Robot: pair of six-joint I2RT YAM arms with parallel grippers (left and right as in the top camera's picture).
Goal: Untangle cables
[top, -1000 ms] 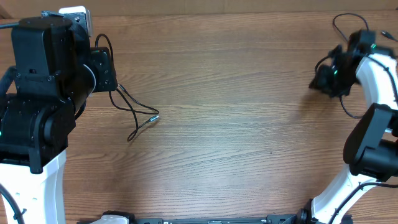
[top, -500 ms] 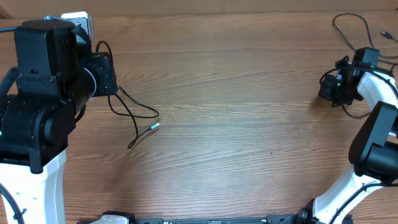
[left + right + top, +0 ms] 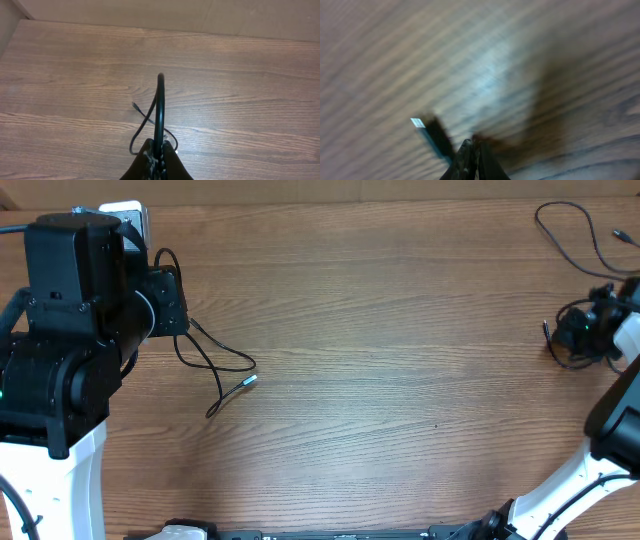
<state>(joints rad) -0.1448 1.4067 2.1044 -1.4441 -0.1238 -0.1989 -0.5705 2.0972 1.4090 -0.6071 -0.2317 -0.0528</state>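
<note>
Left jaws clamp one cable (image 3: 159, 105); right jaws, blurred, seem closed on another cable (image 3: 436, 137). Sharp tugging could slip either free.

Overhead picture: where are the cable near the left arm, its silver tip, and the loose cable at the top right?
Left cable (image 3: 240, 367): overhead view, on its looped bend.
Silver tip (image 3: 250, 381): overhead view, on the plug end.
Top-right cable (image 3: 590, 228): overhead view, on its curved middle.

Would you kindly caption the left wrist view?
Left hand shut on a cable that arches over the wooden table.
</note>
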